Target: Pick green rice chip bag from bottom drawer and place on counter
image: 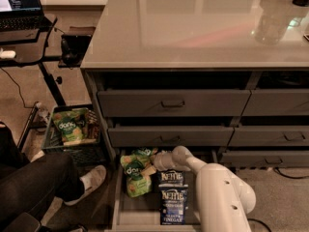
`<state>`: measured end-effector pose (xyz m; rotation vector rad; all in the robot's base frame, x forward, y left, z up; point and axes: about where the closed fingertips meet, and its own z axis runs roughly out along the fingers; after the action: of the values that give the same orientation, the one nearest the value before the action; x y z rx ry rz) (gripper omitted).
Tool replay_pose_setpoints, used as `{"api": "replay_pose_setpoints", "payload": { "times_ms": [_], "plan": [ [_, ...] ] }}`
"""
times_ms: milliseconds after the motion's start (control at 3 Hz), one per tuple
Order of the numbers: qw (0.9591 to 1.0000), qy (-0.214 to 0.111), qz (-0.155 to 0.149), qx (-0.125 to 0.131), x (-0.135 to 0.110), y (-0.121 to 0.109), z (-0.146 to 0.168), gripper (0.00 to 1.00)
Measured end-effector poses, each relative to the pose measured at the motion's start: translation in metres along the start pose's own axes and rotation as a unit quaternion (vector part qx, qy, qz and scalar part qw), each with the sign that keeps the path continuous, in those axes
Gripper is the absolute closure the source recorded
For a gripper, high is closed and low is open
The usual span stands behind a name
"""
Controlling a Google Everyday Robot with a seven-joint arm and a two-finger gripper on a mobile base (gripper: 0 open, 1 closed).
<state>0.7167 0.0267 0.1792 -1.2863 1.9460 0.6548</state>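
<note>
Green and crinkled, the green rice chip bag lay in the open bottom drawer, against its left side, below the front edge of the counter near the left corner. The gripper sat low in the drawer at the bag's upper right edge, on the end of the white arm; whether it had hold of the bag could not be told. Two blue Kettle bags lay just right of the green one. Beyond the counter's left edge, a basket on the floor held a second green pouch
</note>
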Motion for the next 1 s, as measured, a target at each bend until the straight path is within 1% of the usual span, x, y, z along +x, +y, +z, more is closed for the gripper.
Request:
{"api": "replay_pose_setpoints", "payload": {
  "times_ms": [333, 667, 1000],
  "plan": [
    [0.9997, -0.008, -0.023, 0.005, -0.016, 0.008, -0.015, 1.0],
    [0.9972, -0.011, -0.071, 0.021, -0.047, 0.015, -0.048, 1.0],
    [0.9941, -0.011, -0.105, 0.025, -0.07, 0.031, -0.072, 1.0]
  ]
}}
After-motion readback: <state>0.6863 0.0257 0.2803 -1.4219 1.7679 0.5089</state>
